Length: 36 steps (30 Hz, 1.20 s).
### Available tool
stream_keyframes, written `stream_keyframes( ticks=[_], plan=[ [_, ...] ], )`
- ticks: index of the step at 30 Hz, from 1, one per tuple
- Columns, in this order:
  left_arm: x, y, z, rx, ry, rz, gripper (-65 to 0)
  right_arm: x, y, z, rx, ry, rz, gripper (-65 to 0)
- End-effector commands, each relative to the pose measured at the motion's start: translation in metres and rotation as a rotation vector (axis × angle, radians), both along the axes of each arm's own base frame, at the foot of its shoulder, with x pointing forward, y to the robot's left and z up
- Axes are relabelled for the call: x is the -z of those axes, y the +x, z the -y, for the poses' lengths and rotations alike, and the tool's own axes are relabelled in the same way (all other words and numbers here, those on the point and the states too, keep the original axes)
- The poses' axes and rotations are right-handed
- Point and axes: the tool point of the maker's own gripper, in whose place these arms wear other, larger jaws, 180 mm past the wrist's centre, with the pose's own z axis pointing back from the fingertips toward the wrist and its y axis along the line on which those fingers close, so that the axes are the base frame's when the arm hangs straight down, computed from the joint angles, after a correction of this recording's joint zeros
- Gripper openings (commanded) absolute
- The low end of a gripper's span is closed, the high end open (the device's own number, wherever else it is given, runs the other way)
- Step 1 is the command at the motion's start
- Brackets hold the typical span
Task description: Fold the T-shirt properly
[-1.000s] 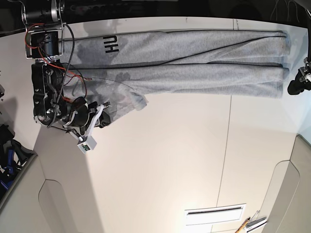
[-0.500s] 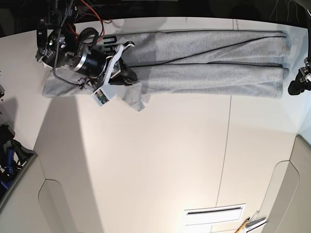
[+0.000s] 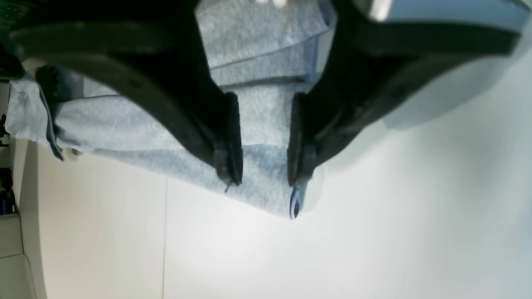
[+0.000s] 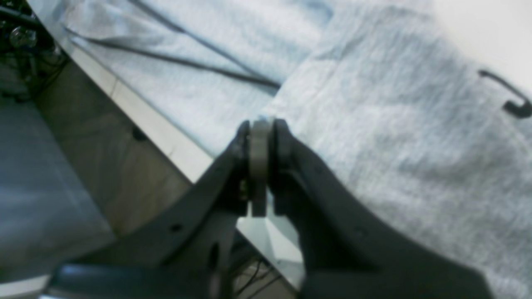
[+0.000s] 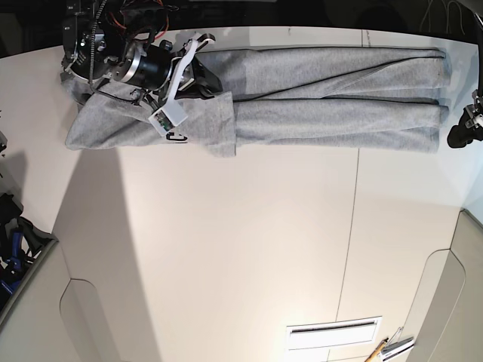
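The heather-grey T-shirt [image 5: 332, 98] lies in a long folded strip along the table's far edge. Its left end is doubled over into a flap [image 5: 204, 124], with a bit of black lettering [image 5: 175, 137] showing. My right gripper [image 5: 205, 81] is over the strip at the left, shut on a thin edge of the T-shirt [image 4: 259, 166]; grey fabric [image 4: 395, 124] spreads beneath it. My left gripper [image 3: 262, 182] is open, with both fingers well above the table just off the strip's right end [image 3: 266, 120] and nothing held. In the base view it [image 5: 458, 136] shows at the right edge.
The white table [image 5: 264, 249] extends in front of the shirt, with a seam line [image 5: 351, 226] running through it. The table's far edge [image 4: 166, 141] lies close behind my right gripper. Dark equipment [image 5: 15, 241] stands at the left, and a white slotted panel [image 5: 332, 332] lies at the bottom.
My right arm has swung up from the lower left to the far edge and then right, carrying the shirt's left end over the strip. The "HN" lettering is now covered. The left arm has not moved.
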Motion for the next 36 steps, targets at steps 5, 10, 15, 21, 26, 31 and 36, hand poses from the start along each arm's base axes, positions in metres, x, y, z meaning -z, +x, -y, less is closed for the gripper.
stream_keyframes(
  ticks=[5,10,15,21,26,31,36],
  plan=[
    [-0.019,0.009,-0.008,0.002,0.027,0.054,-43.2,-0.010,0.004,-0.004,-0.003,0.033,0.027,-65.0],
    [-0.024,0.015,-0.012,-0.020,0.033,0.096,-37.2,-0.010,0.003,-0.004,-0.004,0.032,0.026,-40.1],
    [-0.011,-0.002,-0.013,-0.017,0.047,0.038,-31.7,-0.014,0.008,-0.005,0.005,0.045,0.048,-31.8],
    [0.006,-0.031,-0.016,-0.032,0.054,-0.026,-31.7,-0.020,0.014,-0.005,0.006,0.046,0.076,-31.8],
    [0.014,-0.045,-0.018,-0.051,0.063,-0.043,-31.8,-0.024,0.022,-0.004,0.006,0.041,0.100,-31.8],
    [0.025,-0.050,-0.010,-0.083,0.028,-0.036,-31.8,-0.029,0.030,-0.003,0.010,0.040,0.127,-31.8],
    [0.041,-0.056,0.001,-0.112,0.017,-0.039,-31.8,-0.024,0.045,0.017,0.056,-0.054,0.159,-31.8]
  ],
)
